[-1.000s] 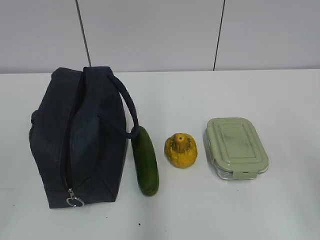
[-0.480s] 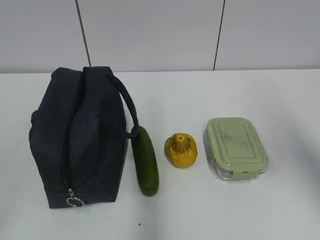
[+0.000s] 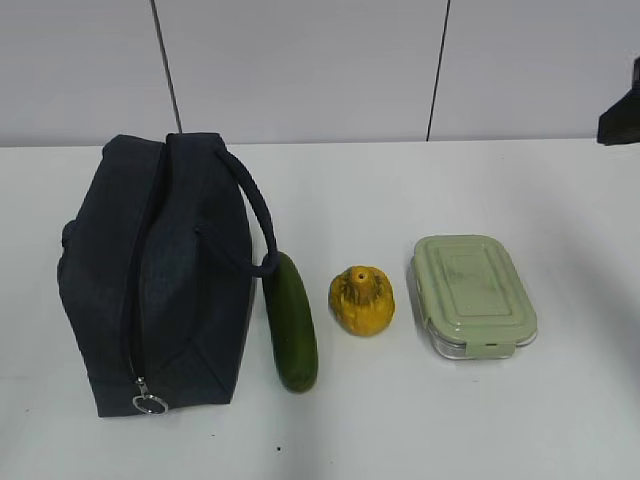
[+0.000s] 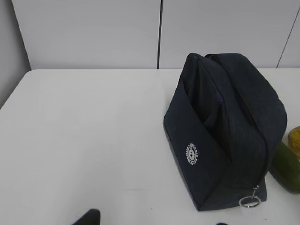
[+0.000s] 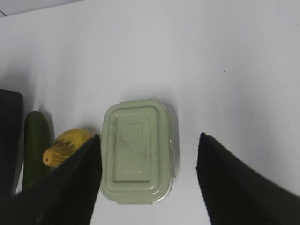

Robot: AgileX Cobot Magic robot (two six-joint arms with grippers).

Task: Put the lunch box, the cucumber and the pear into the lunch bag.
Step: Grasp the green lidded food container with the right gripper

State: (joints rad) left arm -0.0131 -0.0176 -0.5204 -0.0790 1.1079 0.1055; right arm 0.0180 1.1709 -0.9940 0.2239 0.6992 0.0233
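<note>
The navy lunch bag (image 3: pixel 160 270) stands unzipped on the left, its ring pull (image 3: pixel 149 403) at the near end; it also shows in the left wrist view (image 4: pixel 225 136). The cucumber (image 3: pixel 291 322) lies beside the bag, touching its handle. The yellow pear (image 3: pixel 362 300) sits right of it, then the lunch box (image 3: pixel 471 294) with its sage-green lid. My right gripper (image 5: pixel 147 140) is open, high above the lunch box (image 5: pixel 137 151), its fingers either side of it in that view. Only the left gripper's fingertips (image 4: pixel 88 218) show, well apart, left of the bag.
The white table (image 3: pixel 420 420) runs to a grey panelled wall (image 3: pixel 300 70) behind. A dark part of the right arm (image 3: pixel 622 112) shows at the right edge of the exterior view.
The right arm has come into the exterior view at the right edge. The bag, cucumber, pear and lunch box have not moved.
</note>
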